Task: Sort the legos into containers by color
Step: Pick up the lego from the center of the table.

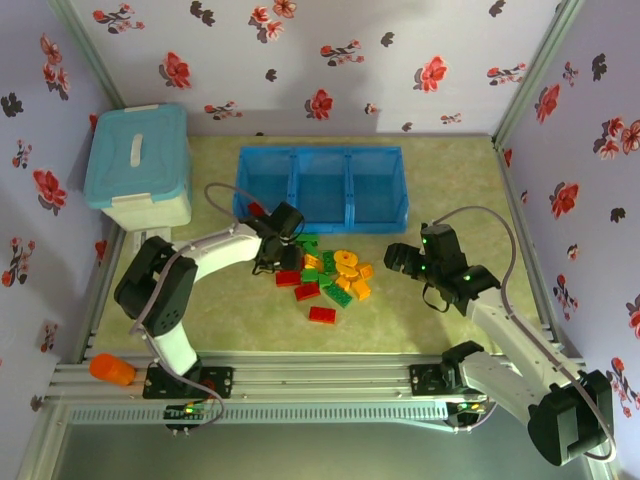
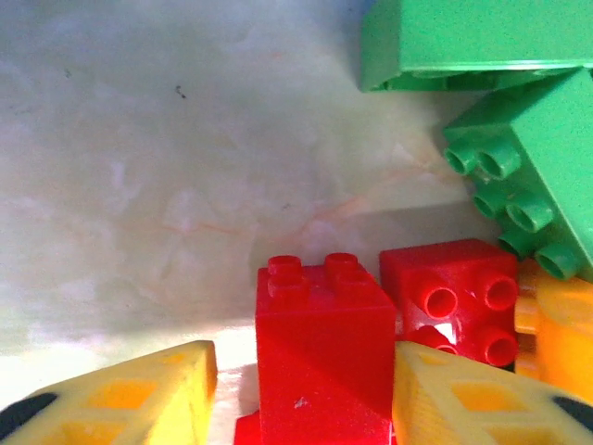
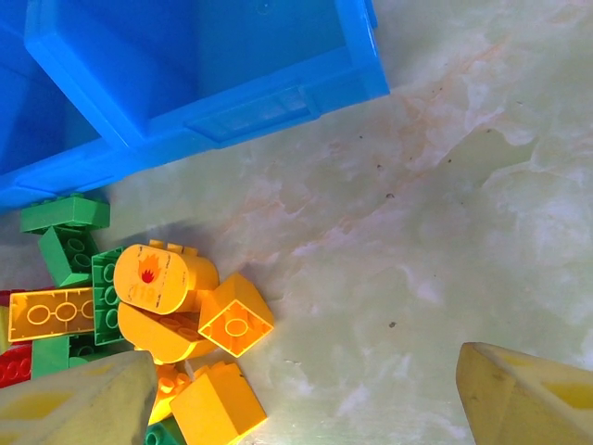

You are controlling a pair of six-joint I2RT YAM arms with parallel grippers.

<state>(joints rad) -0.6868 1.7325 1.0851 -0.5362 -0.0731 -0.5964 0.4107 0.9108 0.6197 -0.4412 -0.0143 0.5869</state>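
**Left gripper** (image 2: 304,371): the jaws are standing narrow about an upright red brick (image 2: 320,343) at the bottom centre of the left wrist frame. The finger at lower right (image 2: 463,399) is lying against the brick's side, and a thin bright gap is showing beside the finger at lower left. Whether the brick is actually clamped cannot be told.

**Around it:**
- A second red brick (image 2: 459,297) is lying on its side just right of the first, studs facing the camera.
- Two green bricks (image 2: 528,185) are sitting in the upper right.
- An orange brick (image 2: 565,343) is showing at the right edge.
- The pale table (image 2: 139,185) is taking up the left half of the frame.

**Right gripper** (image 3: 306,366): the jaws are standing wide with nothing between them, over bare table at the bottom of the right wrist frame. In the top frame it is hovering right of the legos.

**Legos** (image 1: 330,275): they are lying in a mixed red, green and orange heap at the centre of the top frame, just below the tray. One red piece (image 1: 322,314) is lying apart, below the heap.

**Blue tray** (image 1: 320,152): it is sitting at upper centre, with its three compartments running side by side.

**Pale blue lidded box** (image 1: 140,160): it is standing at the upper left.
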